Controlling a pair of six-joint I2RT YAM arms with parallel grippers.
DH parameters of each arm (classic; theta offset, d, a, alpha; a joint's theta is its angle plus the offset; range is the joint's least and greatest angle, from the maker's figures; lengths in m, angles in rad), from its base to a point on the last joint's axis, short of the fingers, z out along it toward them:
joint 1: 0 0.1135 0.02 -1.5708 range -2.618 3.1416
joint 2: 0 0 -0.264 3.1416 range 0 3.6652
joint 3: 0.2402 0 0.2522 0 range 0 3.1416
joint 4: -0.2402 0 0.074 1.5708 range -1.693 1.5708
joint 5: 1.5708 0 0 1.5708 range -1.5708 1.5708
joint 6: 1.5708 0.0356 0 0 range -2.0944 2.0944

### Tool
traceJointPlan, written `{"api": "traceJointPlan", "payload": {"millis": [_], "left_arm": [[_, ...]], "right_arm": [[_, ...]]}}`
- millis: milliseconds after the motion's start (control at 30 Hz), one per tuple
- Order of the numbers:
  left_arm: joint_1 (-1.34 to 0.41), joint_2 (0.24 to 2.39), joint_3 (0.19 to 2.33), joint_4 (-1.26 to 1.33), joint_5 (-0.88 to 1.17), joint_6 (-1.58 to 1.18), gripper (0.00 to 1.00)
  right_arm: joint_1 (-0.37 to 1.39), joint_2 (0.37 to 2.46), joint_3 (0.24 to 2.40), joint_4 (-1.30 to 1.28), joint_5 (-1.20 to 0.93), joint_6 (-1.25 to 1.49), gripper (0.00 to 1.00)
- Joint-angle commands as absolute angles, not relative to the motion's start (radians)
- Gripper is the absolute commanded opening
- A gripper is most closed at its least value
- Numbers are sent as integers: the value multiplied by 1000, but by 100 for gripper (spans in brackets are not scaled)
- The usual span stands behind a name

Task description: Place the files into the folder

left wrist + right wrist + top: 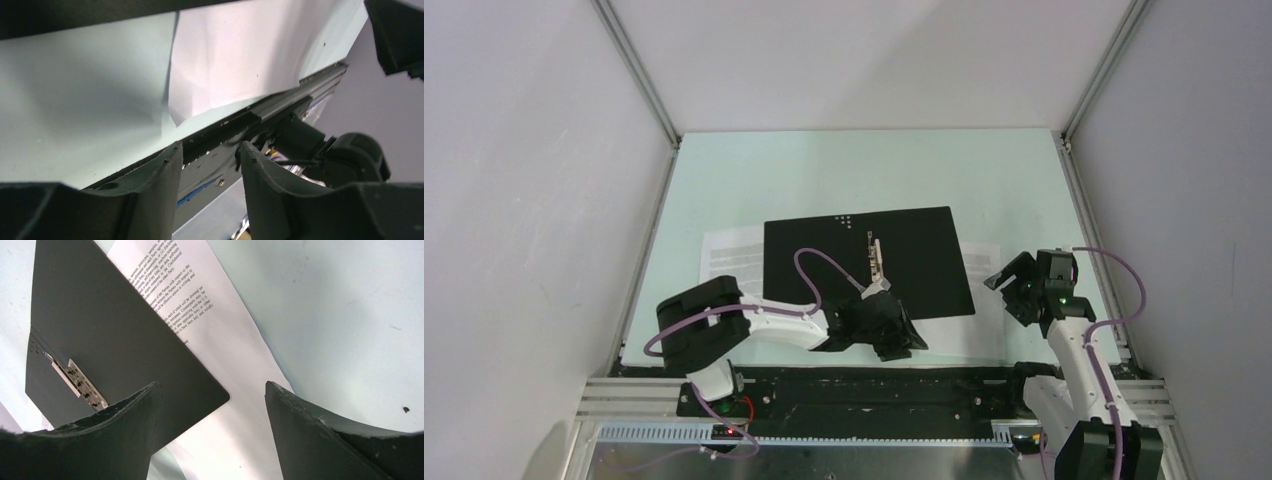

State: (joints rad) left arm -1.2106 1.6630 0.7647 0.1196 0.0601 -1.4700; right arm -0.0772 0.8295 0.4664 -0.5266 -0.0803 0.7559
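Currently the folder (924, 260) lies open, long axis left-right.

open folder (924, 260) lying flat, black inside up, printed white files (730, 254) protruding from under both side edges

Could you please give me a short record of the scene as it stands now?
folder: open, black inside up, flat on table, metal clip in the middle
files: printed sheets stick out from under folder, left and right; none on top
left gripper: open, empty, by folder's near edge
right gripper: open, empty, above right-hand sheet
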Motion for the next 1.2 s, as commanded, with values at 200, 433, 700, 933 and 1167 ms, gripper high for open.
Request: {"api": "traceJointPlan", "payload": {"millis": [200, 433, 700, 933, 1167], "left_arm": [[-1240, 1681, 774, 16, -155, -1647, 44], [-1251, 1760, 824, 6, -135, -1687, 39], [-1237, 1783, 833, 23, -123, -1758, 5], [-1131, 1714, 825, 121, -62, -1744, 0], [-996, 1672, 814, 229, 45, -1746, 0]], "right_arm": [[-109, 750, 504, -618, -148, 700, 80], [-112, 730, 509, -644, -151, 692, 80], [-120, 748, 554, -704, -89, 714, 81], [-120, 829, 625, -750, -46, 713, 83], [-170, 947, 649, -780, -76, 706, 87]]}}
